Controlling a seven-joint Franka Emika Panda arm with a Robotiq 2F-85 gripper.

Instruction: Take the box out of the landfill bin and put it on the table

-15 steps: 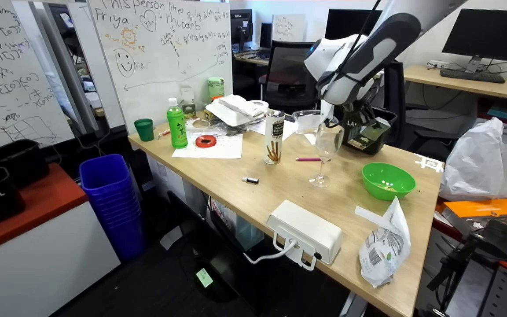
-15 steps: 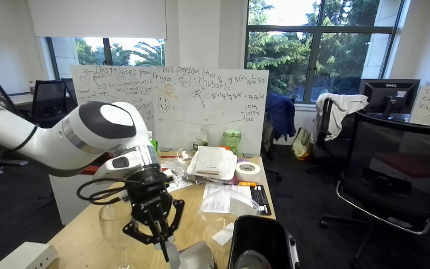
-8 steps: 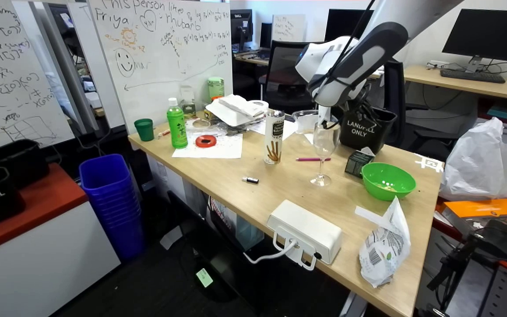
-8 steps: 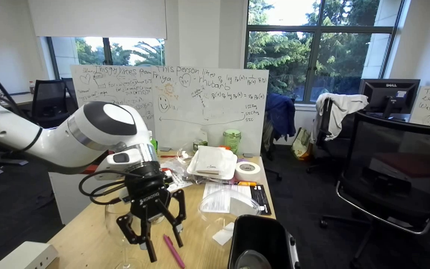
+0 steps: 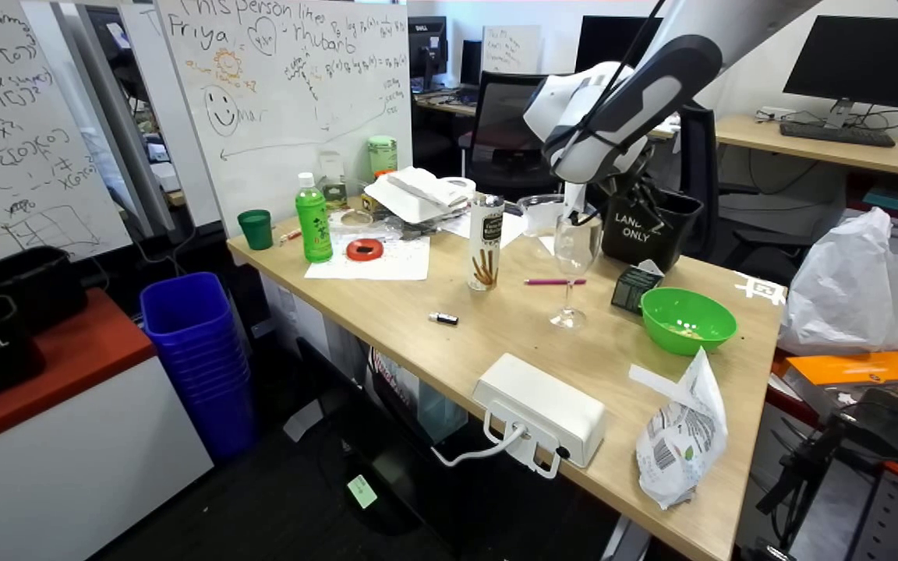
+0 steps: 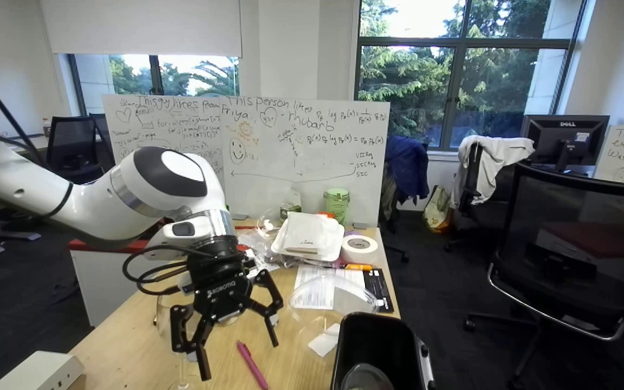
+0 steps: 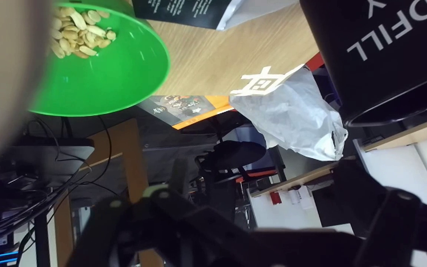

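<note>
On the table (image 5: 507, 327) rests the dark box (image 5: 634, 288).

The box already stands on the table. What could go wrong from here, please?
The open black two-fingered gripper looks close to the clear stemmed wine glass; a sideways move might tip it. The small dark cardboard box sits close beside the round green bowl, so regrasping it could nudge the bowl and perhaps spill the pale peanuts.

The glossy white arm (image 6: 92, 208) bears dark grey panels (image 6: 154, 172) and silvery bands (image 6: 128, 196); above the black, angular, linked jaws sit looping black cables (image 6: 152, 281) and a black housing (image 6: 217, 303) lettered ROBOTIQ in white.
</note>
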